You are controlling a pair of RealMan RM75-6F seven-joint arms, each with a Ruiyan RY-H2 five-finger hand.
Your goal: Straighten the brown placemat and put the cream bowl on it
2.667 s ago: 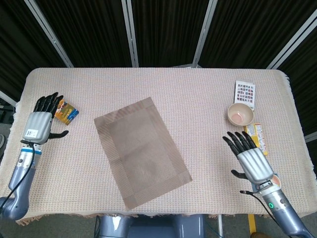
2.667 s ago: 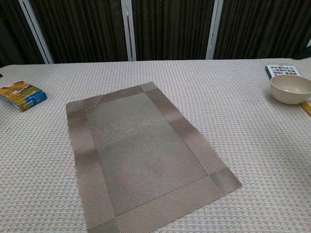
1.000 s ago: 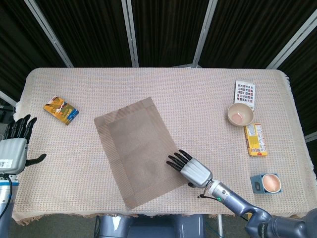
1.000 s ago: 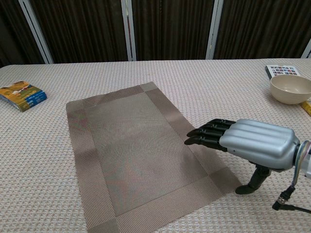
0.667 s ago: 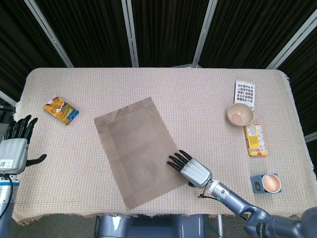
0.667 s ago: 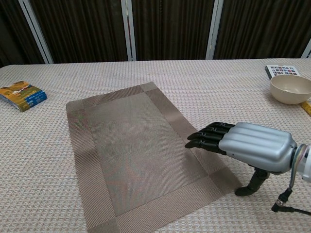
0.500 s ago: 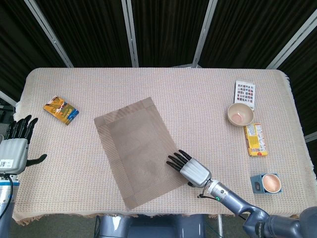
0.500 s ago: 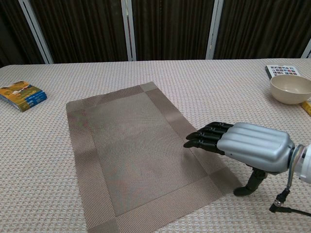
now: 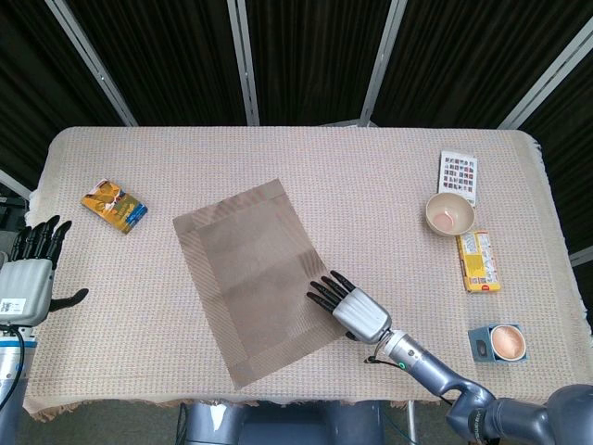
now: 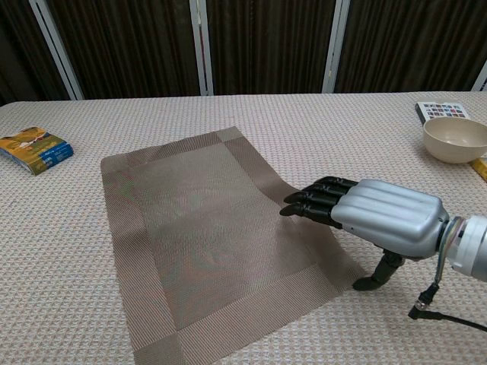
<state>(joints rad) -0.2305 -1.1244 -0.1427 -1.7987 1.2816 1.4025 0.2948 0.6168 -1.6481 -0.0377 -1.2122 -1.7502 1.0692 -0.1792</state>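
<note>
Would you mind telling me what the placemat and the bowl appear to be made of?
The placemat looks like woven vinyl or similar fibre: fine ribbed weave, darker banded border, slight sheen, thin and flexible. The bowl looks like glazed ceramic or melamine: smooth, evenly cream, faintly glossy. The pictures cannot settle which.

Even overhead light is flooding my table [image 9: 371,176]; my right hand [image 10: 380,215] is casting a soft shadow, its casing is glinting, and both views are staying sharp.
</note>
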